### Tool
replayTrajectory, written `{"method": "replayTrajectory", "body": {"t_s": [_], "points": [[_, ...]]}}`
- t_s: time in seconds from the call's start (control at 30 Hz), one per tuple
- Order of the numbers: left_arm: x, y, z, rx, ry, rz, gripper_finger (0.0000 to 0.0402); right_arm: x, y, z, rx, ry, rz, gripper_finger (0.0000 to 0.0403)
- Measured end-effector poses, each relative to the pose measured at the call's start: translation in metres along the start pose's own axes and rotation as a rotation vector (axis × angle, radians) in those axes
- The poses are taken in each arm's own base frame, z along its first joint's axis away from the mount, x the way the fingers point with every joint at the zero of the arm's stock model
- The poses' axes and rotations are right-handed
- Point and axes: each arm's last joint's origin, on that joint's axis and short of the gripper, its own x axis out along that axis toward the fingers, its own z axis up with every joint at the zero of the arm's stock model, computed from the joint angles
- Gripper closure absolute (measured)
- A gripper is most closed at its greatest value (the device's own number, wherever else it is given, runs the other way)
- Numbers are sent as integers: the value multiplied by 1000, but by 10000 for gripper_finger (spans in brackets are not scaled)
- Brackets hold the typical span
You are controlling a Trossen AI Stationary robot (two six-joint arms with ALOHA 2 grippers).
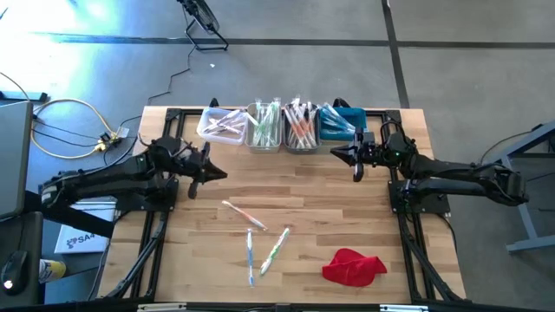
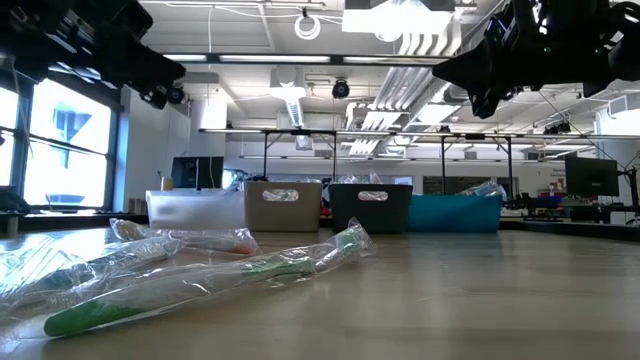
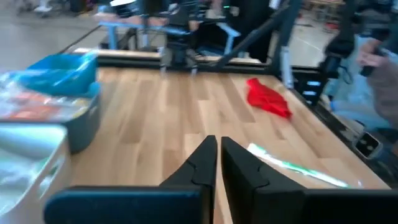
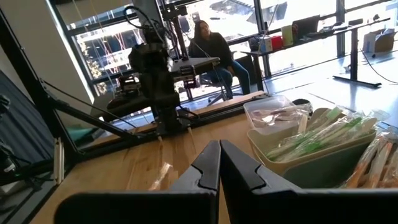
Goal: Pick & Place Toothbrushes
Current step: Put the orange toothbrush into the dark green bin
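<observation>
Four small bins [image 1: 282,128] stand in a row along the far edge of the wooden worktop [image 1: 347,217], white, beige, grey and blue, each stuffed with wrapped toothbrushes [image 1: 264,124] whose number cannot be counted through the crinkled film. Nearer than the bins, out on the bare planks, lie a few loose toothbrushes [image 1: 260,238]: a pink-and-orange one closest to the bins, then a blue one and a green one side by side, their clear wrappers blurring the outlines. In the low view the green one fills the foreground and the others behind it are hard to separate. A red cloth [image 1: 354,266] sits crumpled well to the right of the loose toothbrushes, toward the near edge. The left claw [image 1: 205,172] hangs above the worktop just in front of the white bin, its two fingers pressed almost together with nothing between them; the right claw [image 1: 356,164] hovers in front of the blue bin, fingers closed and empty. Off the worktop's left side, a white sheet [image 1: 76,238] under the left arm carries dark lettering, cut off and too small to read. The room is a large workshop with a grey floor, tall windows, ceiling ducts, and a seated person [image 4: 214,53] beyond the bins at another desk.
</observation>
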Motion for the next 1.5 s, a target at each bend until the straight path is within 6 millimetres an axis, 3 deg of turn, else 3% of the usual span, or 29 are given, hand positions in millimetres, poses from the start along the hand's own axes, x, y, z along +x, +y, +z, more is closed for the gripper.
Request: {"method": "replayTrajectory", "body": {"t_s": [0.23, 0.6, 1.07, 1.2, 1.5], "points": [[18, -21, 1, 124, -1, -26, 400, 0, 0, 0, 3, 0, 0, 401], [37, -44, -2, 160, 98, 15, 401, 0, 0, 0, 3, 0, -1, 400], [76, -54, 12, 173, 348, -16, 399, 0, 0, 0, 3, 1, 0, 400], [85, -53, 7, 173, 394, -17, 375, 0, 0, 0, 3, 5, -2, 400], [96, -52, -8, 165, 492, -16, 272, 0, 0, -1, 2, 7, -3, 400]]}}
